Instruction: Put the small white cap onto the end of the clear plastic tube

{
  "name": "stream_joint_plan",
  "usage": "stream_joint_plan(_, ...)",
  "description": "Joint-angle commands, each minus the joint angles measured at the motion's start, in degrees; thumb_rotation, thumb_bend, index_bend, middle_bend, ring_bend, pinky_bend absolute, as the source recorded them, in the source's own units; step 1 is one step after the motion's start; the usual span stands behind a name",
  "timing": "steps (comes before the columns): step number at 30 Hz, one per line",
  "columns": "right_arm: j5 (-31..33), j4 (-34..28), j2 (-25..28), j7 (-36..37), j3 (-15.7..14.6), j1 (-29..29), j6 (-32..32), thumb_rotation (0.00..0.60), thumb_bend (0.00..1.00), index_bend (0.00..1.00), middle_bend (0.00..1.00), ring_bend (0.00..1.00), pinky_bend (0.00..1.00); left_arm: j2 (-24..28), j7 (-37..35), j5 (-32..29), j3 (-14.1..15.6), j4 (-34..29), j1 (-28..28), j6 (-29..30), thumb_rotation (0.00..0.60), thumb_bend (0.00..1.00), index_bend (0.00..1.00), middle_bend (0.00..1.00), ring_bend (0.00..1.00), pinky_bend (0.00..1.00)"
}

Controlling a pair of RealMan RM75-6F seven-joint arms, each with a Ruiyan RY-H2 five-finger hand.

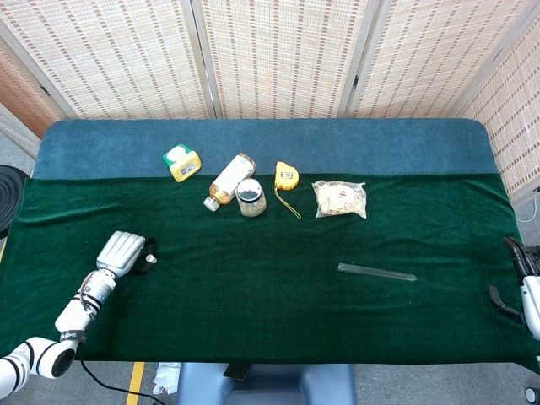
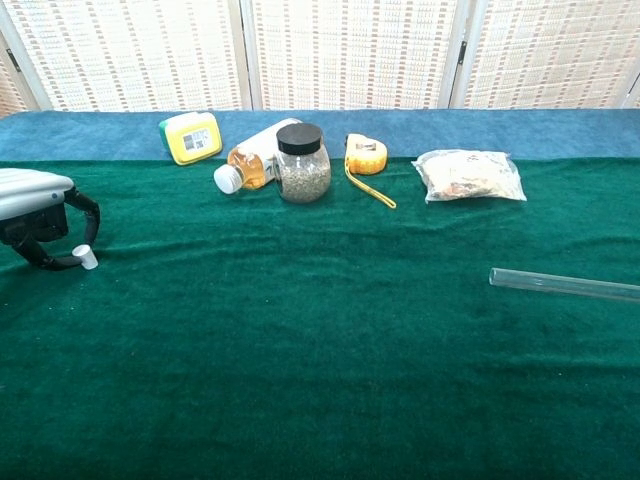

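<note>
The white cap (image 2: 88, 258) stands on the green cloth at 9 o'clock, touching your left hand (image 2: 35, 215), whose fingers curl round it; whether it is pinched, you cannot tell. Judge it light and rigid: pinch its sides. The clear tube (image 1: 376, 272), at 4 o'clock, likely rolls; grip mid-length. Right hand (image 1: 516, 283): open and empty. Jar (image 2: 302, 163) holds grey grains; bottle (image 2: 255, 158) amber liquid.

Open cloth (image 2: 300, 340) between cap (image 2: 89, 258) and tube (image 2: 562, 284)
</note>
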Motion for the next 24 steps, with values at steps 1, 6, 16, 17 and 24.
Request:
stream_joint_plan(1, 0.03, -0.04, 0.00, -0.06, -0.01, 0.01, -0.04, 0.600, 0.45, 0.00, 0.12, 0.18, 0.00, 0.00, -0.07, -0.05, 0.00, 0.09, -0.02, -0.08, 0.600, 0.39, 0.52, 1.00, 0.88, 0.84)
stream_joint_plan(6, 0.10, -0.04, -0.08, -0.15, -0.01, -0.02, -0.04, 0.600, 0.45, 0.00, 0.12, 0.18, 0.00, -0.18, -0.67, -0.04, 0.03, 0.24, -0.06, -0.31, 0.600, 0.39, 0.52, 1.00, 0.88, 0.84)
stream_joint_plan(16, 0.13, -0.21, 0.01, -0.35, 0.00, -0.06, 0.01, 0.600, 0.45, 0.00, 0.12, 0.18, 0.00, -0.95, -1.26, 0.47, 0.07, 1.41, -0.09, 0.05, 0.600, 0.42, 0.57, 1.00, 0.89, 0.84)
stream_joint_plan(17, 0.09, -0.23, 0.00, -0.37, 0.00, -0.05, 0.02, 0.600, 0.45, 0.00, 0.12, 0.18, 0.00, -1.03, -1.40, 0.57, 0.09, 1.58, -0.07, 0.14, 0.600, 0.43, 0.57, 1.00, 0.89, 0.84)
stream_joint_plan(24, -0.04, -0.39, 0.06, -0.47, 0.05, -0.06, 0.22, 0.600, 0.45, 0.00, 0.12, 0.18, 0.00, -1.26, -3.09, 1.17, -0.12, 2.09, 0.53, 1.63, 0.600, 0.47, 0.61, 1.00, 0.89, 0.84)
